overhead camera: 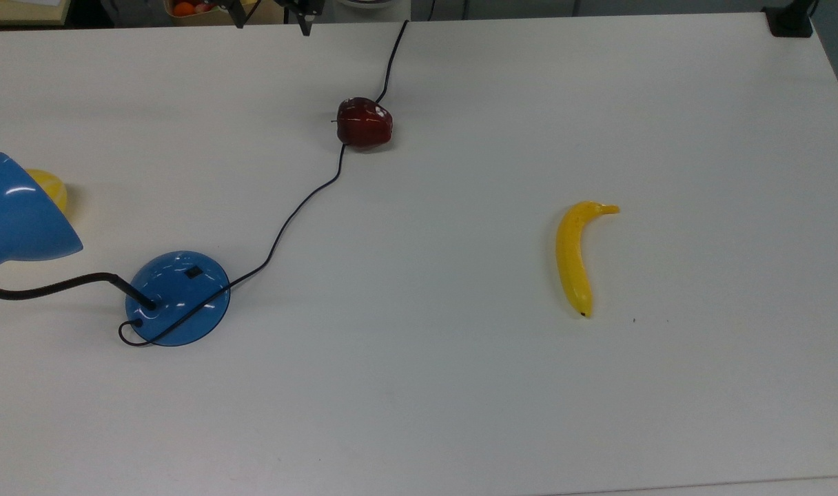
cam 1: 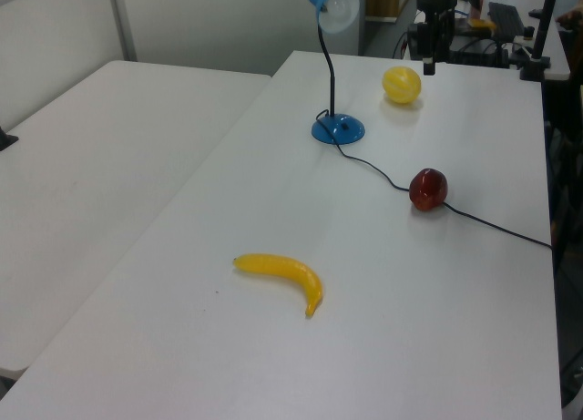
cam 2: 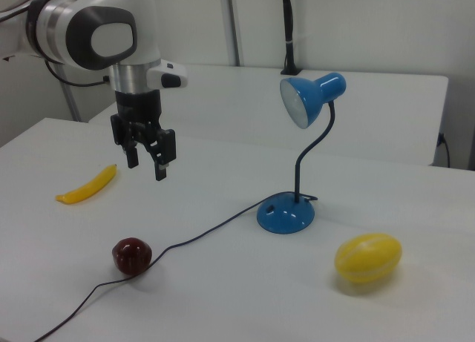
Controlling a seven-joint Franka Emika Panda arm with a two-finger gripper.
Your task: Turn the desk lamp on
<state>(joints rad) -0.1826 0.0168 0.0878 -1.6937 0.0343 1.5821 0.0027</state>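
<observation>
Table (overhead camera: 460, 386): we see a plain white top, matte and flat, bearing all the loose items.
Arm (cam 2: 96, 34): we see a white, rounded casing with grey joint covers, its last link pointing straight down above the table on the right view's left.
Gripper (cam 2: 146, 164): black, hanging in the air well clear of the tabletop; we see its two fingers spread apart with nothing between them. In the top view its fingertips (overhead camera: 305, 29) reach in at the upper edge.
Lamp (cam 2: 286, 214): glossy blue, standing on the table; we place it on the top view's left and well apart from the gripper. The domed round base (overhead camera: 178, 297) carries a small black switch (overhead camera: 193, 272). A black bendy neck (cam 2: 315, 153) rises to a cone shade (cam 2: 312, 96), which faces the right view's left.
Cord (overhead camera: 302, 203): thin and black, it runs from the base across the table to the far edge, touching the apple.
Banana (overhead camera: 576, 256): yellow, curved, smooth; it lies flat on the top view's right, well apart from the lamp.
Yellow fruit (cam 2: 368, 257): oval, glossy, with pale stripes; it lies near the base.
Apple (overhead camera: 364, 122): dark red, shiny.
Writing: we read none on any item.
</observation>
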